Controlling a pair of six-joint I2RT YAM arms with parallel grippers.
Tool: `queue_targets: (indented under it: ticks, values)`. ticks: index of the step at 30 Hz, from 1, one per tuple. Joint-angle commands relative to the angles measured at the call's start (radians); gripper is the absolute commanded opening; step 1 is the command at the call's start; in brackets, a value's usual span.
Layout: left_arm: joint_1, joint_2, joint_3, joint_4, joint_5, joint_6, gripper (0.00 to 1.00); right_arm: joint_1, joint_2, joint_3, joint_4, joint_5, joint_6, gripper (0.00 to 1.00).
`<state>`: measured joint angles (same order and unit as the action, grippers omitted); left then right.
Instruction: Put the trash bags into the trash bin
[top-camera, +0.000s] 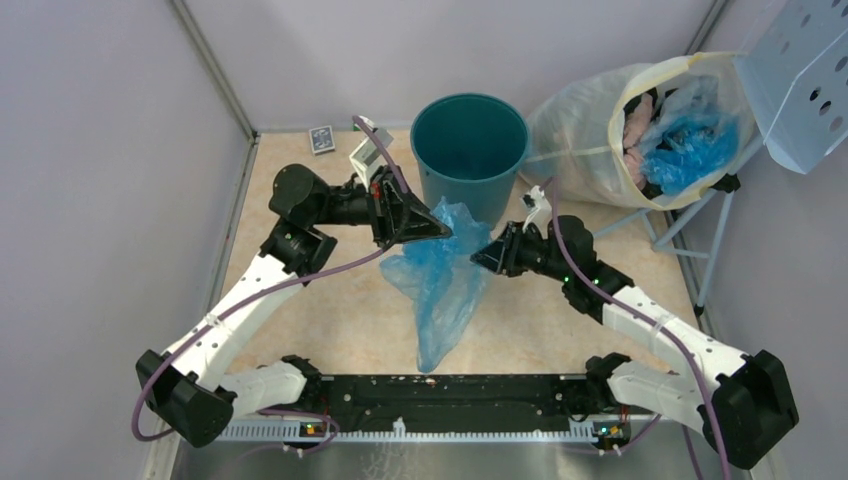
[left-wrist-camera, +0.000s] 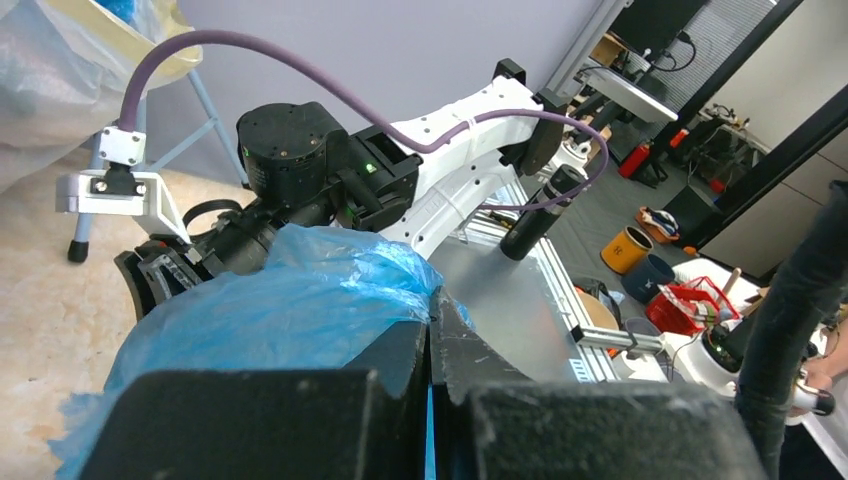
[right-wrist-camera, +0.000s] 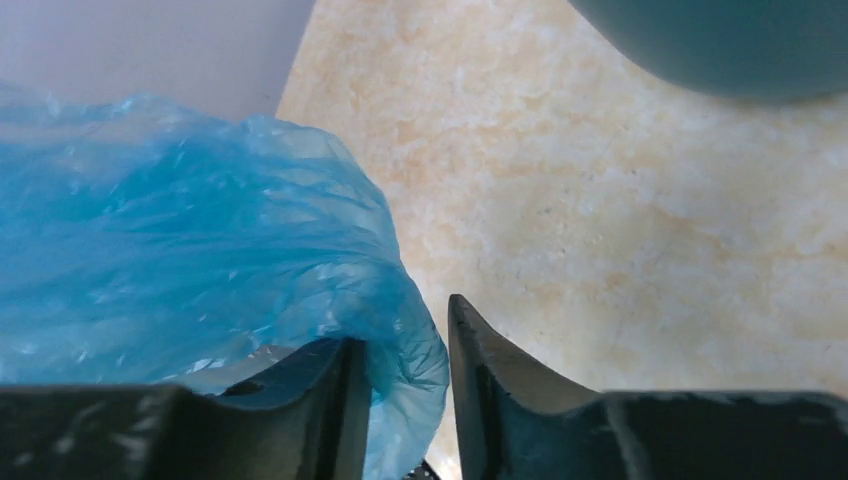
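Observation:
A light-blue trash bag (top-camera: 440, 285) hangs in front of the dark-teal trash bin (top-camera: 470, 190), its tail reaching the table near the arms' bases. My left gripper (top-camera: 440, 228) is shut on the bag's upper left edge. In the left wrist view its jaws (left-wrist-camera: 432, 305) meet with blue film (left-wrist-camera: 280, 310) pinched between them. My right gripper (top-camera: 480, 252) is at the bag's right edge. Its jaws (right-wrist-camera: 405, 320) stand apart with a fold of the bag (right-wrist-camera: 180, 250) between them, and a gap shows beside the right finger. The bin (right-wrist-camera: 720, 50) lies just beyond.
A cloudy-white sack (top-camera: 585, 130) on a stand at the back right holds more blue bags (top-camera: 690, 145). A perforated pale-blue panel (top-camera: 800, 80) hangs over it. A small card box (top-camera: 321, 139) lies by the back wall. Walls close in the left and back.

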<state>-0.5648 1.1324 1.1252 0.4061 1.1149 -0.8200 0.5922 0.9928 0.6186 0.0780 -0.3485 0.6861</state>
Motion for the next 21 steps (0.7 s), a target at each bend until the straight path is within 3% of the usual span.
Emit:
queue_targets:
  ticks: [1,3,6,9,13,17,21]
  values:
    - [0.012,-0.026,0.022,-0.041,0.000,0.054,0.00,-0.002,-0.028,0.092,-0.157,0.151,-0.025,0.19]
    - [0.016,-0.026,0.064,-0.257,-0.028,0.209,0.00,-0.002,-0.056,0.148,-0.307,0.314,-0.060,0.00]
    - [0.017,0.000,0.139,-0.711,-0.157,0.472,0.00,-0.002,-0.081,0.220,-0.532,0.580,-0.098,0.00]
    - [0.016,0.061,0.169,-0.968,-0.326,0.623,0.00,0.001,-0.091,0.257,-0.651,0.734,-0.147,0.00]
    - [0.011,0.122,0.157,-1.096,-0.584,0.658,0.00,0.021,-0.084,0.290,-0.765,0.950,-0.140,0.00]
    - [0.009,0.142,0.129,-1.151,-0.947,0.609,0.00,0.036,0.000,0.349,-1.023,1.283,0.043,0.00]
    - [0.010,0.183,0.123,-1.167,-1.022,0.564,0.00,0.038,0.087,0.371,-1.122,1.301,0.084,0.00]
